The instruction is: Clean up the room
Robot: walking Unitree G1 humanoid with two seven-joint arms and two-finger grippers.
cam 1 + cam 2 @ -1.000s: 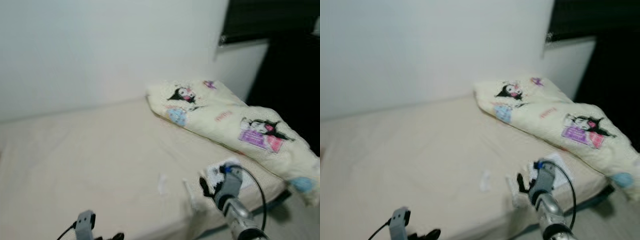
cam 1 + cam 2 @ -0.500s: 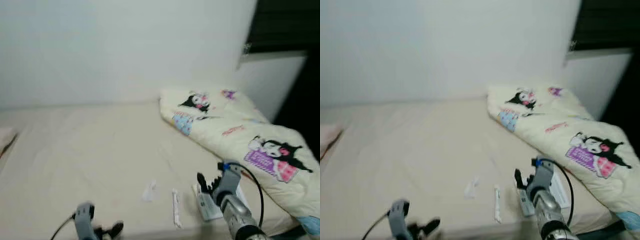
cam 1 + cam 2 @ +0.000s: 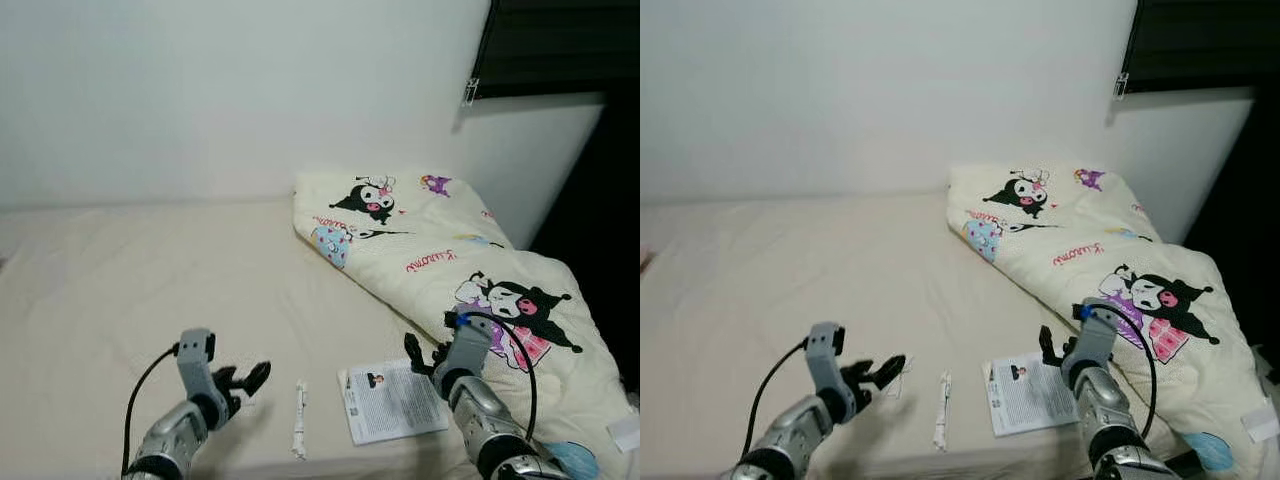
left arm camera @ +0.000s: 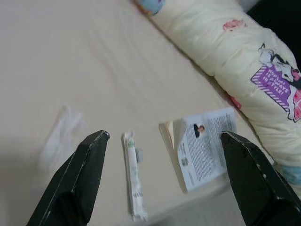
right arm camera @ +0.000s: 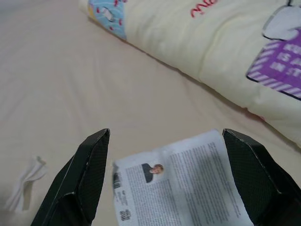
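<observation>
Over on the left, the left claw (image 3: 240, 385) hovers well above the bed (image 3: 130, 270), fingers (image 4: 80, 176) spread wide apart and gripping nothing. Just beside its fingertips a crumpled tissue (image 4: 59, 139) lies flat on the cream sheet. Next along, a slim white wrapped stick (image 3: 298, 418) lies lengthwise near the bed's front edge, apart from the tissue and apart from the paper on its other side. Then comes the leaflet (image 3: 392, 400), a printed sheet with a small portrait photo at its top corner, lying flat on the sheet with one corner curled up. Right above its far edge the right claw (image 3: 425, 358) hangs, fingers (image 5: 84, 174) splayed and empty, the leaflet showing between them in the wrist view. A black cable loops from that wrist back along the silver arm. Further right, a pale yellow quilt (image 3: 450, 260) printed with cartoon figures lies bunched along the bed, running from the white wall (image 3: 230, 90) toward the near right corner. Beyond it, top right, a dark window (image 3: 560, 45).
</observation>
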